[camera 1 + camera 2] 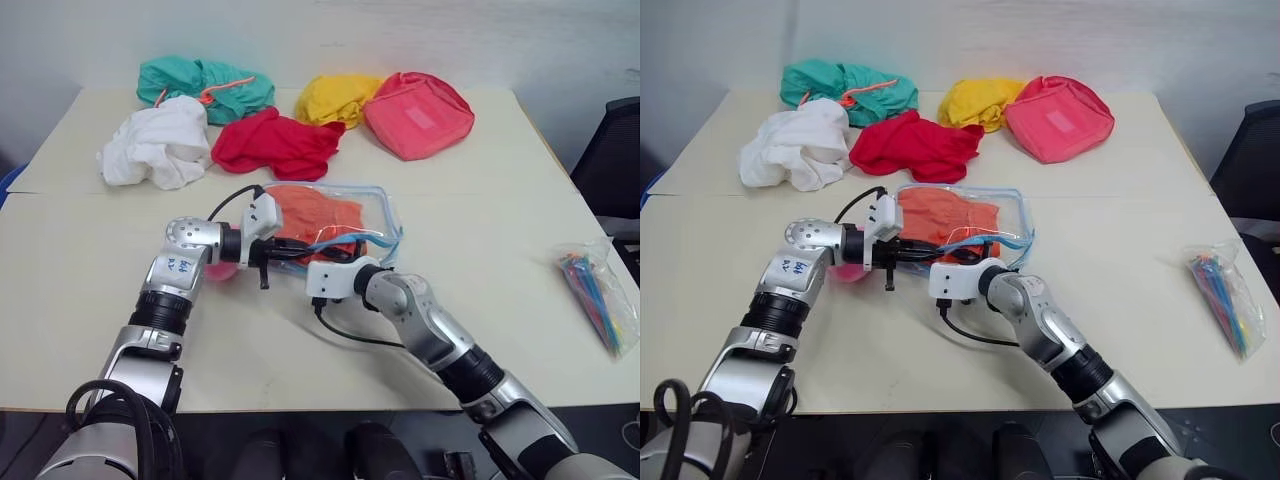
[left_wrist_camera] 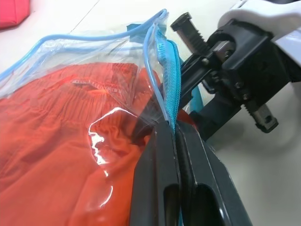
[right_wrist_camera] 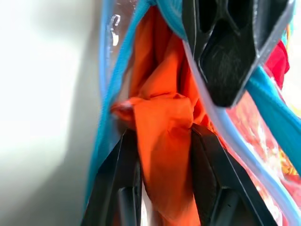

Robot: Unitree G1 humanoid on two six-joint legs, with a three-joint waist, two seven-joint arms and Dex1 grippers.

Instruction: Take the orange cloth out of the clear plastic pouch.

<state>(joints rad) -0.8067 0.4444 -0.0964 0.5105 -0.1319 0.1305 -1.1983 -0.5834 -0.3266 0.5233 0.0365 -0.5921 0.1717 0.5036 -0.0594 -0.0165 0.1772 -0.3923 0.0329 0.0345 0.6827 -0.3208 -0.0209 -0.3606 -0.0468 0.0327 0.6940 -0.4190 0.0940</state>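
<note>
Right now you have one clear plastic pouch (image 1: pixel 372 214) lying flat near the middle of the table (image 1: pixel 90 290), with one orange cloth (image 1: pixel 318 213) inside it. Your left gripper (image 2: pixel 176 136) is pinched together on the pouch's light blue zipper edge at the open side. Your right gripper (image 3: pixel 162 134) has its two fingers partly open around a bunched fold of the orange cloth just inside that opening. Along the far side you can count five other soft things: one teal cloth (image 1: pixel 205 88), one white cloth (image 1: pixel 155 145), one red cloth (image 1: pixel 275 143), one yellow cloth (image 1: pixel 335 98) and one coral-pink pouch (image 1: pixel 420 115). One small bag of coloured sticks (image 1: pixel 598 295) sits at the right edge.
</note>
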